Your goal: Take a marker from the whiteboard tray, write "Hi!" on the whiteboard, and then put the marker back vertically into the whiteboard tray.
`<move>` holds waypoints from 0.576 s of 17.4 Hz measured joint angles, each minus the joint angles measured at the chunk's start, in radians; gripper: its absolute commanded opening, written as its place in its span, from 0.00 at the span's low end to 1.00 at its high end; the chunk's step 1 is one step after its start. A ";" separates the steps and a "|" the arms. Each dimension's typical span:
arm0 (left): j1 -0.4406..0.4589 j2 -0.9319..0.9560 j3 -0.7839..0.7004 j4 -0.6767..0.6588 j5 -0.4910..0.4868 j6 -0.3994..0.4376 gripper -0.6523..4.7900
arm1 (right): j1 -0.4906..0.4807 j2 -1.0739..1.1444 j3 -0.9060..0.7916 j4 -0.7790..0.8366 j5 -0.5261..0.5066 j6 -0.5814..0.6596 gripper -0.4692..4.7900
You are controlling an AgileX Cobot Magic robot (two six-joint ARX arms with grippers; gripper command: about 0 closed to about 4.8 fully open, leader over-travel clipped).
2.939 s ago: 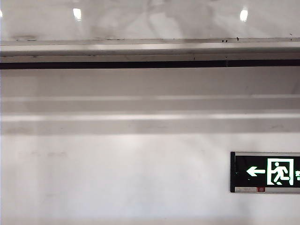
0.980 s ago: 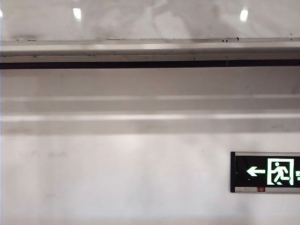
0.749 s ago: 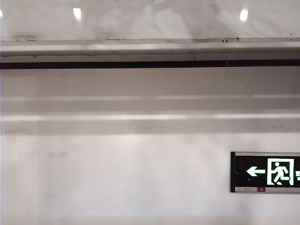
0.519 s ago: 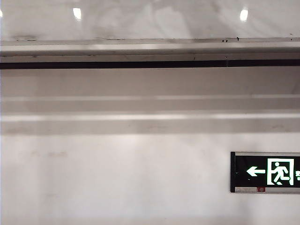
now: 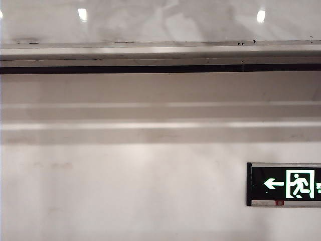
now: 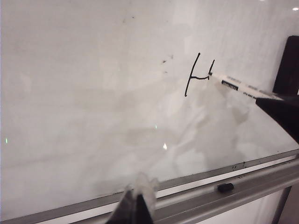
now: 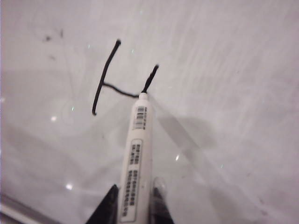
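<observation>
Marker (image 7: 136, 158) handling is what we weigh first: we judge it light and rigid, with a smooth plastic barrel that could twist or slide between hard fingers once its tip drags on a glossy surface. Our right gripper (image 7: 134, 200) is closed on the barrel's rear part, one finger on each side, which leaves the tip free; we judge a hold nearer the tip would steady the strokes but hide the writing. The marker's tip touches the whiteboard (image 6: 93, 93) partway down the second upright of the "H" (image 7: 122, 81), whose first upright and crossbar are drawn; the "i" and "!" are not yet written. In the left wrist view the marker (image 6: 238, 87) reaches in from the side, well above the whiteboard tray (image 6: 205, 193), where a small dark cap-like piece (image 6: 225, 187) lies. Our left gripper (image 6: 136, 205) hangs near the tray holding nothing; only the tips show and they are fully closed together. In the exterior view neither arm appears. Against the earlier exterior frames, the tray (image 5: 160, 52) and exit sign (image 5: 284, 184) sit unchanged; only the dim reflections on the board (image 5: 160, 20) have shifted slightly.
</observation>
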 measured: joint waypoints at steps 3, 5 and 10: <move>0.000 0.000 0.000 0.000 0.000 0.000 0.11 | 0.000 0.000 0.000 -0.069 0.000 0.033 0.09; 0.000 0.000 0.000 0.000 0.000 0.000 0.11 | 0.000 0.000 0.000 -0.113 0.006 0.047 0.09; 0.000 0.000 0.000 0.000 0.000 0.000 0.11 | 0.003 -0.072 0.002 -0.056 0.009 0.047 0.09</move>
